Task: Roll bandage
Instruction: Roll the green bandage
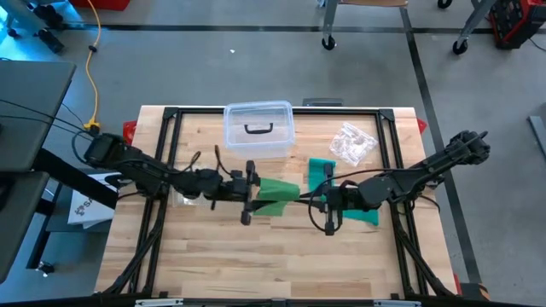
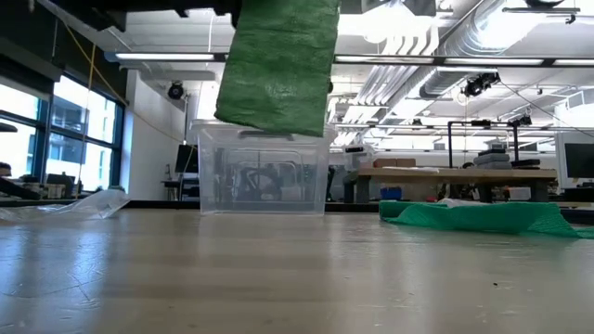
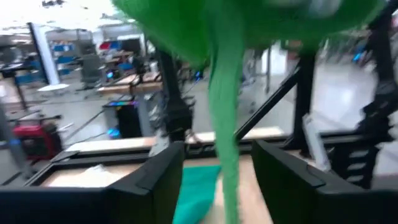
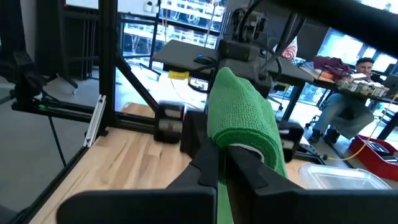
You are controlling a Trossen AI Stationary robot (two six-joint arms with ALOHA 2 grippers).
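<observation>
Bandage spans between claws, long axis nine-to-three. Right claw clenched on its three-o'clock end; left claw parted around the other.

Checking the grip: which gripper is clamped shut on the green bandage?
The right gripper: its fingers pinch the green bandage, while the left gripper stands open with the strip hanging between its fingers.

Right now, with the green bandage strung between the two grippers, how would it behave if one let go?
The green bandage looks floppy: in the low view it drapes from above. Released by the right gripper, it would probably sag onto the table. The left gripper stands open around a strand.
</observation>
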